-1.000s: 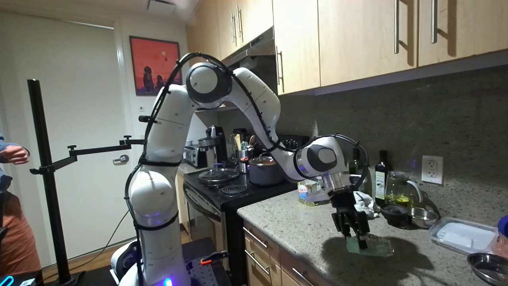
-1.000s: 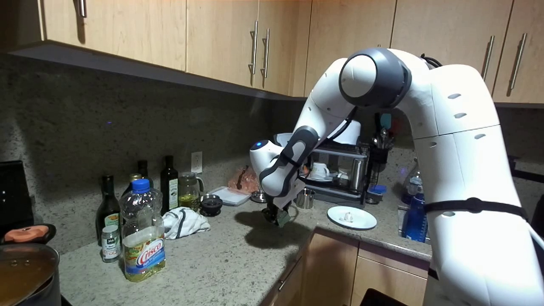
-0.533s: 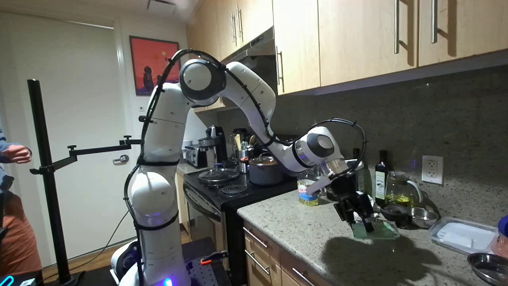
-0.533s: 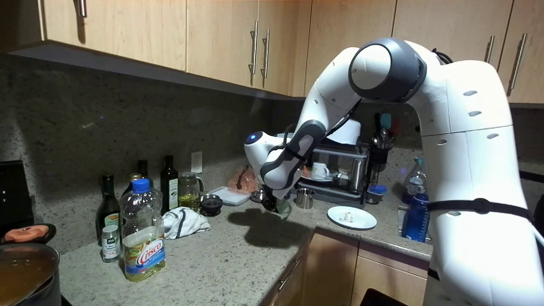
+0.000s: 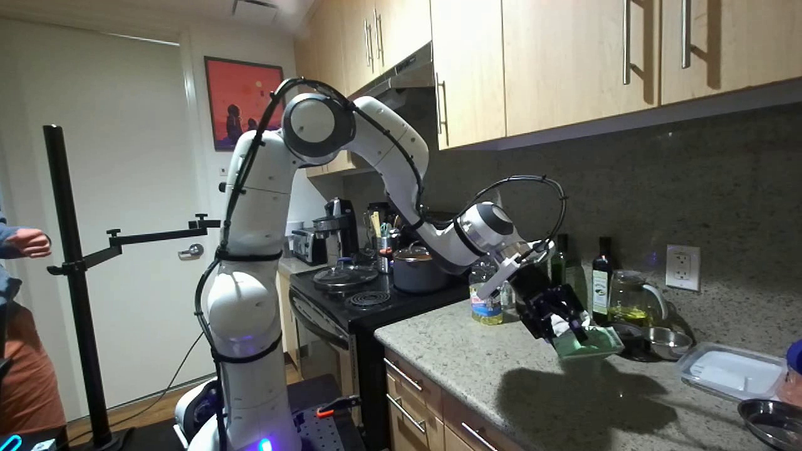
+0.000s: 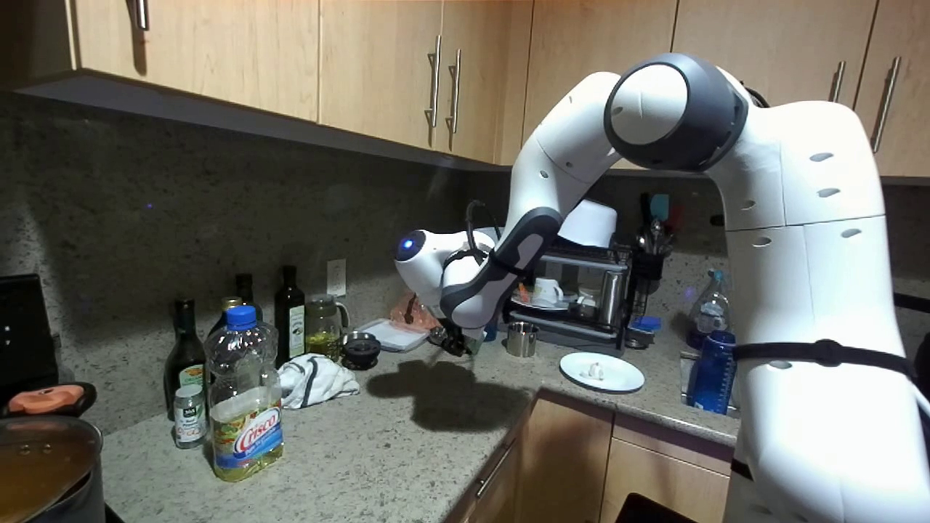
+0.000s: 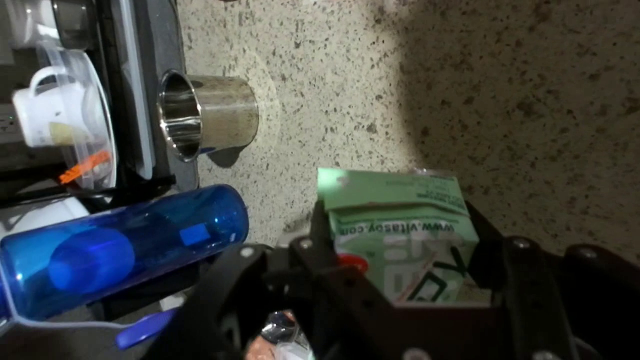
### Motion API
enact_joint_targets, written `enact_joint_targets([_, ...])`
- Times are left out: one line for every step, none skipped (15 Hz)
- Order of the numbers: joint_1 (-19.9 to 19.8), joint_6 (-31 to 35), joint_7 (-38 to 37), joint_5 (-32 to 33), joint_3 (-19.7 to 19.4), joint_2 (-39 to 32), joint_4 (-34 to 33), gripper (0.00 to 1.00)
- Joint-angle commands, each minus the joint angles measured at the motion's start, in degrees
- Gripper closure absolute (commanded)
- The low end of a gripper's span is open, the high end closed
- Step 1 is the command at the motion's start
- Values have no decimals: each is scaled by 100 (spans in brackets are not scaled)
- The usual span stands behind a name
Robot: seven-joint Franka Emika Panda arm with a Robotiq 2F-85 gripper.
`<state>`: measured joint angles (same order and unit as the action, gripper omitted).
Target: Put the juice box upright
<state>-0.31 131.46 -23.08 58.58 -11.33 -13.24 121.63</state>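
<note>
The hand (image 7: 401, 226) grips the juice box (image 7: 397, 237) suitably, by opposite sides; limit squeeze (probably light, easily crushed).

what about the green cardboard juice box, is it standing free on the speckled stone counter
No, an exterior view shows the juice box held between the black jaws above the counter.

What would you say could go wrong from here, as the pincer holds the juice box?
The juice box is held tilted above the counter, so it may topple if the pincer lets go before its base sits flat.

It is clamped by its sides; too hard a squeeze might dent it.

In the wrist view, a metal cup and a blue bottle share the counter, so a wide turn could knock one.
</note>
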Motion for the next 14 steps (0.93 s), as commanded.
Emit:
enact_joint_targets([17,-422,-46,568,222,140,34,47])
enact_joint_targets([15,-515,-20,726,270,134,37,48])
enact_joint_targets([5,-595,14,859,316,132,42,48])
enact_joint_targets([-4,-684,60,1011,351,109,38,49])
enact_joint_targets([-17,-758,84,1136,382,96,45,49])
enact_joint_targets([-31,-831,114,1259,407,74,63,49])
enact_joint_targets([-45,-886,137,1367,428,50,79,48])
enact_joint_targets([-61,-939,162,1456,442,16,93,49])
enact_joint_targets([-79,-973,199,1538,448,-25,111,49])
enact_joint_targets([-92,-1009,222,1609,451,-67,129,50])
enact_joint_targets([-115,-1024,281,1646,452,-136,112,49])
enact_joint_targets([-133,-1035,339,1677,455,-194,102,49])
enact_joint_targets([-146,-1032,369,1707,460,-265,88,49])
enact_joint_targets([-154,-1031,430,1744,466,-314,85,49])
